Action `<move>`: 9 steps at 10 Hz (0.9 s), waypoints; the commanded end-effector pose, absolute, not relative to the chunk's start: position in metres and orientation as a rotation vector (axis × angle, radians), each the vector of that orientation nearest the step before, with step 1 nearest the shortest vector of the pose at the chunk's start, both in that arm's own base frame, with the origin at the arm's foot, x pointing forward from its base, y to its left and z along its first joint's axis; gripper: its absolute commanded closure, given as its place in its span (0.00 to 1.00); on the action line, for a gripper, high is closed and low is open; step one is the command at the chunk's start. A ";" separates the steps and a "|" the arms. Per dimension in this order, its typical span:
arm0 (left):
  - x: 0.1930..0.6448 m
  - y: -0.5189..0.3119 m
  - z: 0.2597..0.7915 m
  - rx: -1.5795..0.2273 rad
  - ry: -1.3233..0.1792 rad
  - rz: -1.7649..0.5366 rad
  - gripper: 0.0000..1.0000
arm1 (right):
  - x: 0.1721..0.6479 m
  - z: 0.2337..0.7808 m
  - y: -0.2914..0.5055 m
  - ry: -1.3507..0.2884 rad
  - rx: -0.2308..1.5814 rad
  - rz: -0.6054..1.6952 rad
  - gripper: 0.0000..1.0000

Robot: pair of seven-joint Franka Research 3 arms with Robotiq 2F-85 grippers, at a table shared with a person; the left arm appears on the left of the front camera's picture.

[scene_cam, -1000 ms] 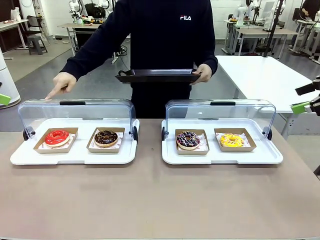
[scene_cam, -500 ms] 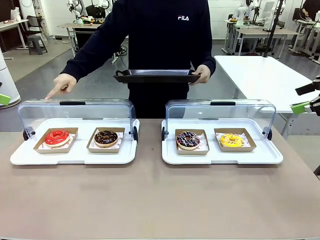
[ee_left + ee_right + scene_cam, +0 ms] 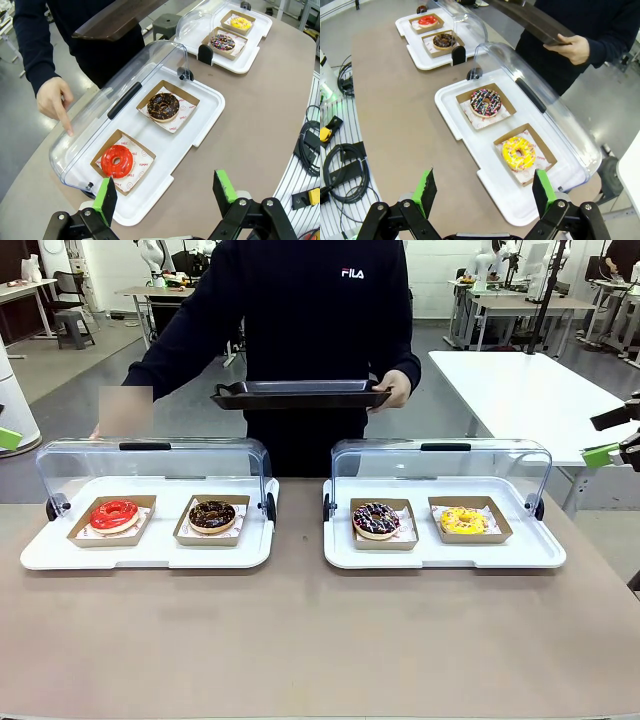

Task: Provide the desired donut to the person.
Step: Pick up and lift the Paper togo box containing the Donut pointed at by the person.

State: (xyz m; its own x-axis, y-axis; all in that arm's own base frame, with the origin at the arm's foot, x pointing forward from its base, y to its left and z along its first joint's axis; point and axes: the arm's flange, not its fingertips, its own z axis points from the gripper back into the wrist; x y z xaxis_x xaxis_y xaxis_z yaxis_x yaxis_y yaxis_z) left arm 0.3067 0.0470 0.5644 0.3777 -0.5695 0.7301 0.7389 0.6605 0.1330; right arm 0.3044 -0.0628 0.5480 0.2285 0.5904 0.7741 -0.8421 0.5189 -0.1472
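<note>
"FILA" on sweatshirt [image 3: 310, 330]; perhaps "SMILE" on liner [image 3: 178, 123]

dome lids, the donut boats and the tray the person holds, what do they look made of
Dome lids: clear hard plastic, glossy; the trays show through them and they catch reflections.
Donut boats: brown kraft cardboard, matte, with folded-up rims.
Held tray: dark and smooth with a slight sheen; probably plastic or lacquered wood, the look leaves it open.

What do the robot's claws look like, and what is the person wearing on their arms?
The left gripper and right gripper each have two black fingers tipped with flat green pads, with round silver bolts at the joints. The person wears long black sleeves and a small white FILA logo; no gloves.
</note>
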 end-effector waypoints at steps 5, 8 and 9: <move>0.307 0.048 0.564 -0.225 -0.831 -0.850 0.00 | 0.305 0.547 -0.062 -0.893 0.346 1.015 0.00; 0.328 0.035 0.560 -0.136 -0.709 -0.867 0.00 | 0.305 0.547 -0.062 -0.893 0.346 1.015 0.00; 0.348 0.028 0.553 -0.047 -0.598 -0.878 0.00 | 0.305 0.547 -0.062 -0.893 0.346 1.015 0.00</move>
State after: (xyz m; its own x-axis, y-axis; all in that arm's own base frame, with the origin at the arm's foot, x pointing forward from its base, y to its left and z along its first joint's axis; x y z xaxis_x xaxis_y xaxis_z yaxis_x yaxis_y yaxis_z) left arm 0.3229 0.0348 0.5525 0.4168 -0.6461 0.6394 0.7445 0.6462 0.1677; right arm 0.3044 -0.0625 0.5480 0.2285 0.5913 0.7734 -0.8422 0.5186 -0.1476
